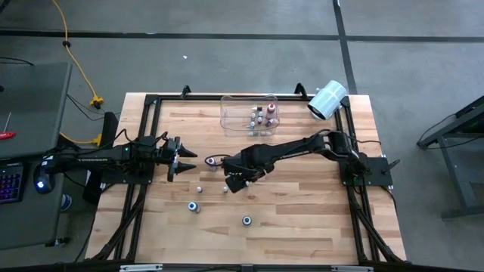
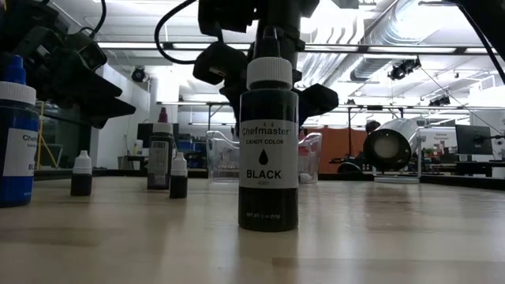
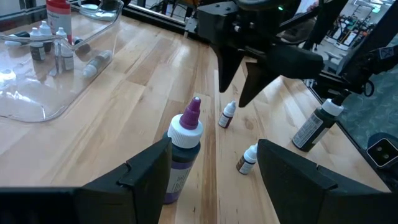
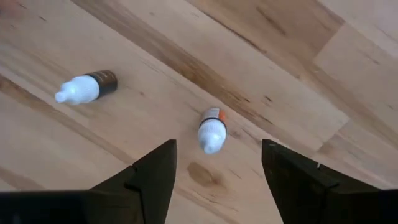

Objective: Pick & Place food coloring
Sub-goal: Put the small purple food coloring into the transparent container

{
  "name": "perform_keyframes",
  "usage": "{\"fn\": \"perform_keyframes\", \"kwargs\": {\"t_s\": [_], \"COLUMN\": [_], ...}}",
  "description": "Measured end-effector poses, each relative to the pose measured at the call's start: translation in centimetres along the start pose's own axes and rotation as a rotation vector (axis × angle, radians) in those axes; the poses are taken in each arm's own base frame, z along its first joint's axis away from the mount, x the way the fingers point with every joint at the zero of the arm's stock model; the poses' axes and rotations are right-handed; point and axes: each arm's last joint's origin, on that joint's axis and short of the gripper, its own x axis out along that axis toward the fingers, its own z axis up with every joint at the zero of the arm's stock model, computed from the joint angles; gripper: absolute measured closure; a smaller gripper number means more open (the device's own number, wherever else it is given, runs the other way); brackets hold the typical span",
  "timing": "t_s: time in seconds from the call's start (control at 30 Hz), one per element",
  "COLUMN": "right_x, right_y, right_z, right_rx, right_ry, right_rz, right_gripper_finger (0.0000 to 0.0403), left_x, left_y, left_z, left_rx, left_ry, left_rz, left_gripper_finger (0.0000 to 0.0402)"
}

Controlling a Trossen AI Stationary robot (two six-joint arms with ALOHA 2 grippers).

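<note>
The food coloring bottles are scattered on the table. A purple-tipped bottle (image 3: 184,144) stands just ahead of my open left gripper (image 3: 212,148), level with its fingertips; nothing touches it. My open right gripper (image 1: 236,183) points down over a tiny white-capped bottle (image 4: 211,130) standing on its base, with the fingers apart above it. Another tiny bottle (image 4: 84,87) stands upright nearby. A black bottle (image 2: 268,142) and a blue one (image 2: 16,142) stand toward the near edge. Several more bottles (image 1: 261,115) sit inside the clear bin.
The clear plastic bin (image 1: 227,113) stands at the far edge, with the white cylinder (image 1: 327,100) at the far right corner beside it. A dark frame rail (image 1: 147,143) runs round the table top. Bare wood lies open on the near right part (image 1: 318,219).
</note>
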Motion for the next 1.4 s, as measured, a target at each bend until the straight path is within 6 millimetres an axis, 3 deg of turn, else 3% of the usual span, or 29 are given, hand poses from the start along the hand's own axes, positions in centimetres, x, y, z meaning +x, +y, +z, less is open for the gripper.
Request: {"fn": "perform_keyframes", "kwargs": {"t_s": [0.73,1.4], "right_x": [1.5,1.8], "right_y": [0.0,0.1], "right_z": [0.4,0.3], "right_rx": [-0.033,-0.042], "right_ry": [0.015,0.034], "right_rz": [-0.014,-0.006], "right_gripper_finger": [0.0181,0.0252], "left_x": [0.0,0.0], "left_y": [0.0,0.0], "left_z": [0.0,0.0], "left_rx": [0.000,0.000], "left_ry": [0.000,0.000], "left_rz": [0.000,0.000], "left_gripper_finger": [0.0167,0.0167]}}
